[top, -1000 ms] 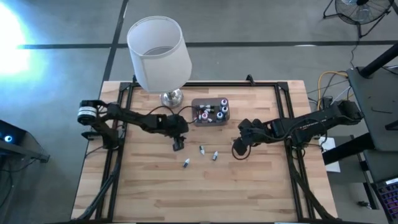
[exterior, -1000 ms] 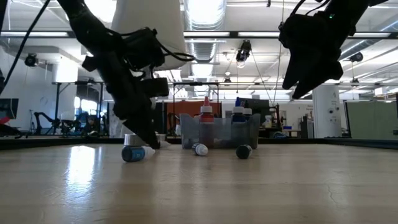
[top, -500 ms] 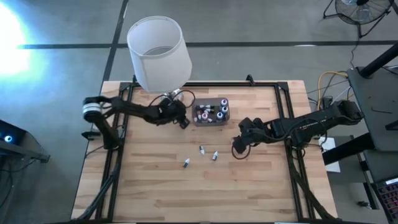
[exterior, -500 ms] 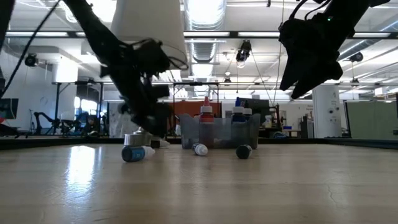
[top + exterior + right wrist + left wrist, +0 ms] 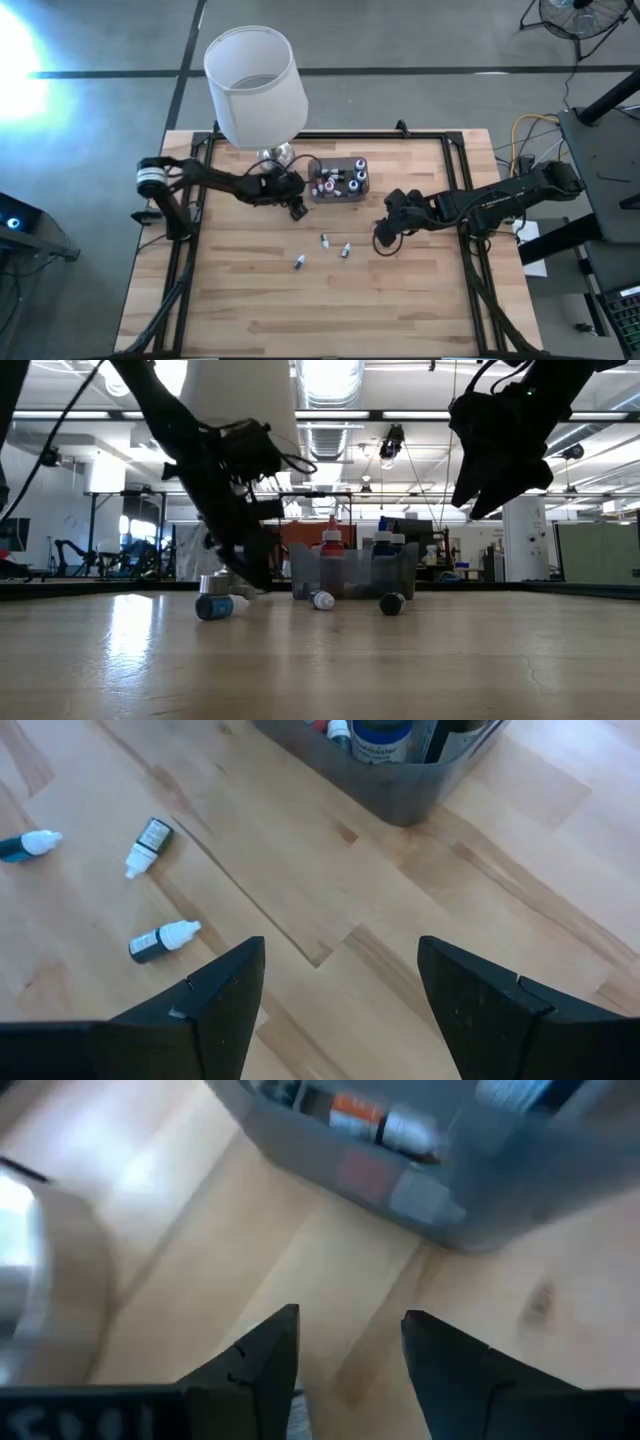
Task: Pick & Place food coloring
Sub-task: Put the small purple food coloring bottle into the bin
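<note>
While both claws hang open and empty, four tiny white-capped food coloring bottles [image 5: 163, 941] flat on wood.

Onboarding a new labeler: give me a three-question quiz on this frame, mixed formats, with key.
1. How many small bottles lie loose on the table, outside the grey box?
2. True or false: the right gripper is shut on a bottle.
3. The left gripper is nearest: A) the table's front edge, B) the box beside the lamp, C) the right gripper.

Key:
1. Four.
2. False; its fingers are open and empty.
3. B.
</note>
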